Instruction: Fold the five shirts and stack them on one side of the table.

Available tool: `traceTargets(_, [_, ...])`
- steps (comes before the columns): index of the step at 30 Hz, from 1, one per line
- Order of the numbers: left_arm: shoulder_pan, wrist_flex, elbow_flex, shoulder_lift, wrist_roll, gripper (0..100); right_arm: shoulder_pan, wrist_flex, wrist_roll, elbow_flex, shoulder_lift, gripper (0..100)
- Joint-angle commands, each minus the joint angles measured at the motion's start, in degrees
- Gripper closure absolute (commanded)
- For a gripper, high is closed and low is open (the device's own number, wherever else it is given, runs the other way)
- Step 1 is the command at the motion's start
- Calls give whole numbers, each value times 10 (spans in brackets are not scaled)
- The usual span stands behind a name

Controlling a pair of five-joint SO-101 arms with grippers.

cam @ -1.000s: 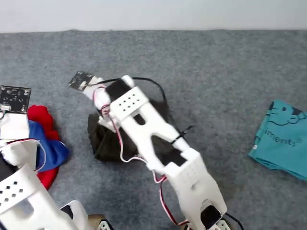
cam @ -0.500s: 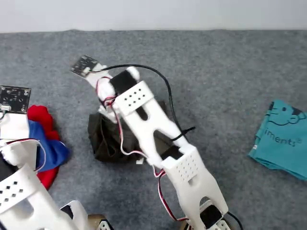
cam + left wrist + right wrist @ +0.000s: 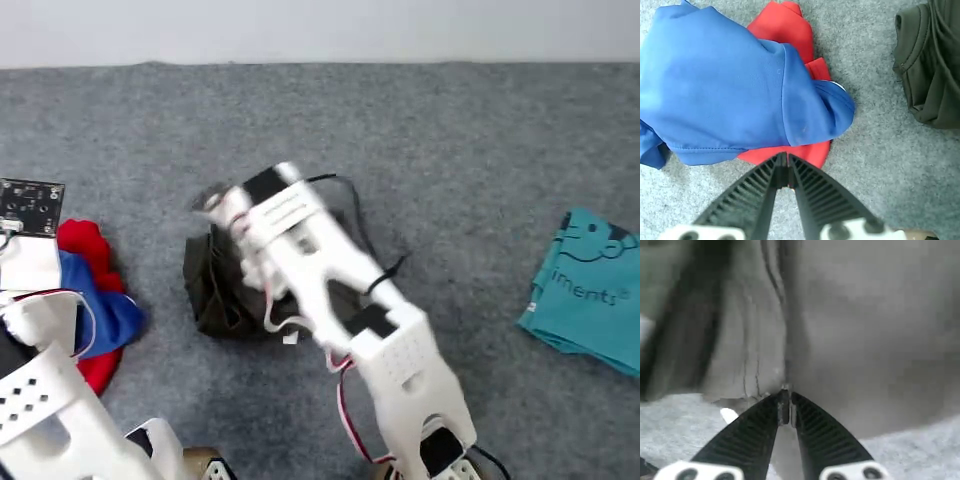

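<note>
Only the teal shirt [image 3: 590, 290] looked folded, while the clenched right gripper [image 3: 784, 407] sat at the rumpled olive shirt [image 3: 212, 290] and the clenched left gripper [image 3: 785, 170] faced the unfolded blue shirt [image 3: 715, 85] and red shirt [image 3: 790, 25] just ahead.

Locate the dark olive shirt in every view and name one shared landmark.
High view: dark olive shirt centre-left, under the right arm.
Left wrist view: across the grey carpet from the blue shirt.
Right wrist view: against the right gripper's tips.
Shared landmark: grey carpet.

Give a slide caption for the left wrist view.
Shut left gripper at the red shirt, blue shirt lying on it.
</note>
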Motion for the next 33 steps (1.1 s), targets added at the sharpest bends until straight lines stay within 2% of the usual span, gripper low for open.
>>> traceTargets(1, [-4, -11, -3, -11, -3, 985, -86, 7, 4, -2, -14, 988])
traceTargets(4, [-4, -11, -4, -11, -3, 985, -123, 0, 4, -38, -17, 988])
traceTargets(7, [-11, -11, -7, -11, -3, 985, -122, 21, 4, -102, -20, 988])
traceTargets(15, [-53, -11, -7, -11, -3, 985, -9, 26, -29, -96, -75, 983])
traceTargets(20, [-64, -4, -17, -12, -2, 985, 9, 23, -27, -12, -95, 984])
traceTargets(26, [-137, 1, -44, -12, -2, 985, -74, -2, -31, -1, -33, 987])
traceTargets(30, [-157, 1, -46, -12, -2, 985, -156, -47, -33, -2, 11, 988])
traceTargets(33, [-171, 1, -47, -12, -4, 985, -184, -69, -32, -2, 15, 988])
